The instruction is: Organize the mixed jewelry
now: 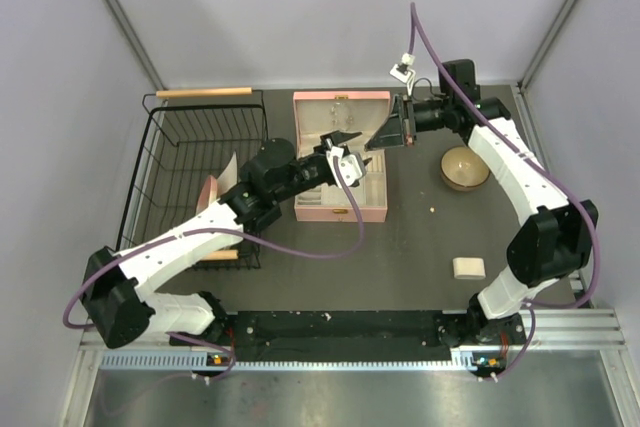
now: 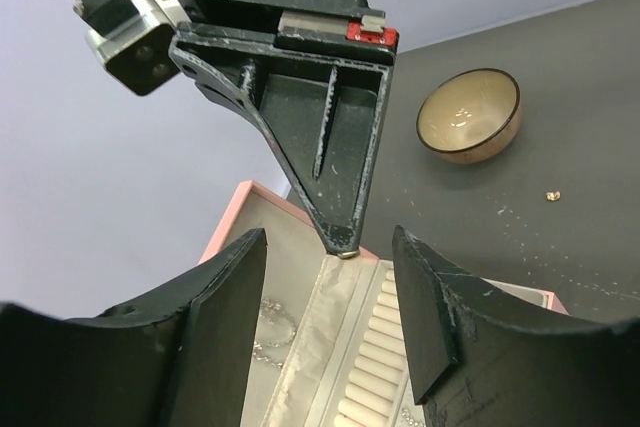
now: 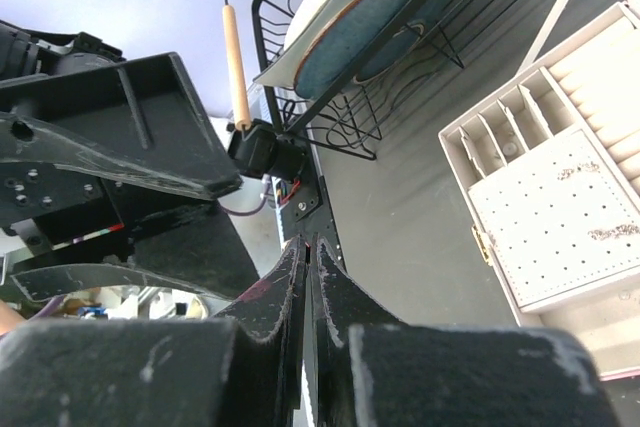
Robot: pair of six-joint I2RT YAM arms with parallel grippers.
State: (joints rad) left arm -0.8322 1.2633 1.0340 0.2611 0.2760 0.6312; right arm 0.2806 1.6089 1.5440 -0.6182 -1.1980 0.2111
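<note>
The open pink jewelry box sits mid-table. Thin silvery chains lie in its pale tray, and more small chain bits show on its perforated pad. My left gripper hovers over the box with jaws half open and empty; it also shows in the left wrist view. My right gripper is shut, its tip pointing sideways between the left jaws just above the box edge, pinching a tiny metallic piece. Its closed tips show in the right wrist view.
A round wooden bowl stands right of the box. A tiny pale bead and a beige block lie on the dark table. A black wire rack with a plate stands at the left.
</note>
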